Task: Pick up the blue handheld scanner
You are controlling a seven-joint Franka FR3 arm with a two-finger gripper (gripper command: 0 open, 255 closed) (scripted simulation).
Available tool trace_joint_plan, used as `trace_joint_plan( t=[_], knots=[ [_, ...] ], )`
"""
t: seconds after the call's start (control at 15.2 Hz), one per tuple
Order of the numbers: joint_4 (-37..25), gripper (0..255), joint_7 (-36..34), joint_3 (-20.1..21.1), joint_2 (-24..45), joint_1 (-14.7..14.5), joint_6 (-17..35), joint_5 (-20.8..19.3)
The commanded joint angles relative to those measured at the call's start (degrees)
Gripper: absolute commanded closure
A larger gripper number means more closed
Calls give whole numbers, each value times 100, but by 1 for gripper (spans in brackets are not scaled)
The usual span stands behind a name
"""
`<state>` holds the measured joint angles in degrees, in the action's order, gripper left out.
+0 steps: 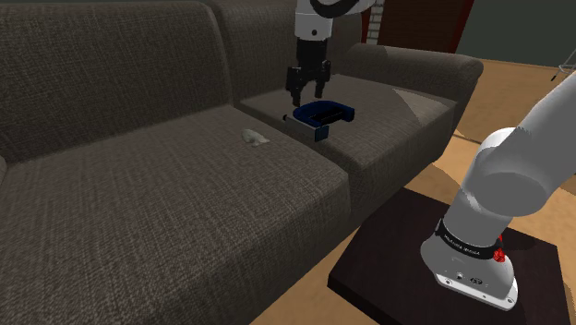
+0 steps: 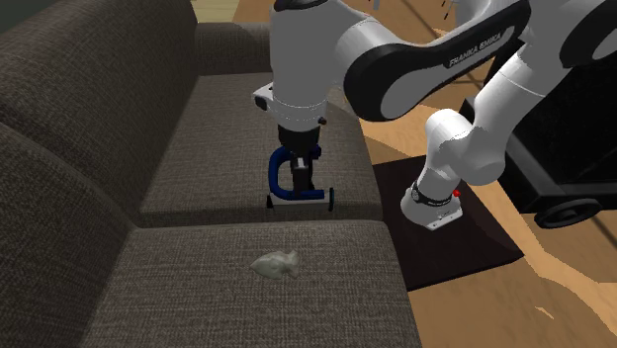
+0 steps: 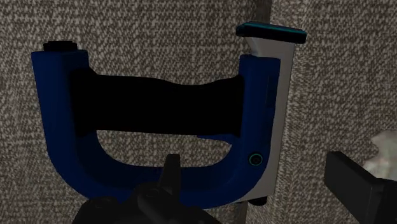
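- While the coarse woven cushions of the dark sofa (image 1: pixel 138 212) would give under pressure, your blue scanner (image 1: pixel 322 114) lies flat on the end seat cushion.
- Judge it a rigid, light plastic loop, smooth and perhaps slippery; pinch across the blue side arm by the white plate.
- Your tool (image 1: pixel 307 92) hovers just above it, fingers spread, holding nothing.

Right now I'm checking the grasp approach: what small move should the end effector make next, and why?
Probably ease straight down. The end effector hangs just above the blue scanner lying on the sofa cushion, its fingers apart and not yet clasping it.
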<state>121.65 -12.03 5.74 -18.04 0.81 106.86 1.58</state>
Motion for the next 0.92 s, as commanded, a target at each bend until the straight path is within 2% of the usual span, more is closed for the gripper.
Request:
trace_joint_plan(
  t=[0.0, 0.53, 0.66, 0.73, 0.86],
  knots=[
    [-244, 0, -236, 107, 499, 29, 207, -167],
    [205, 0, -298, 128, 663, 25, 810, -209],
    [205, 0, -297, 128, 663, 25, 810, -209],
    [208, 255, -296, 127, 670, 26, 821, -209],
    [203, 255, -295, 127, 673, 27, 818, -210]
  ],
)
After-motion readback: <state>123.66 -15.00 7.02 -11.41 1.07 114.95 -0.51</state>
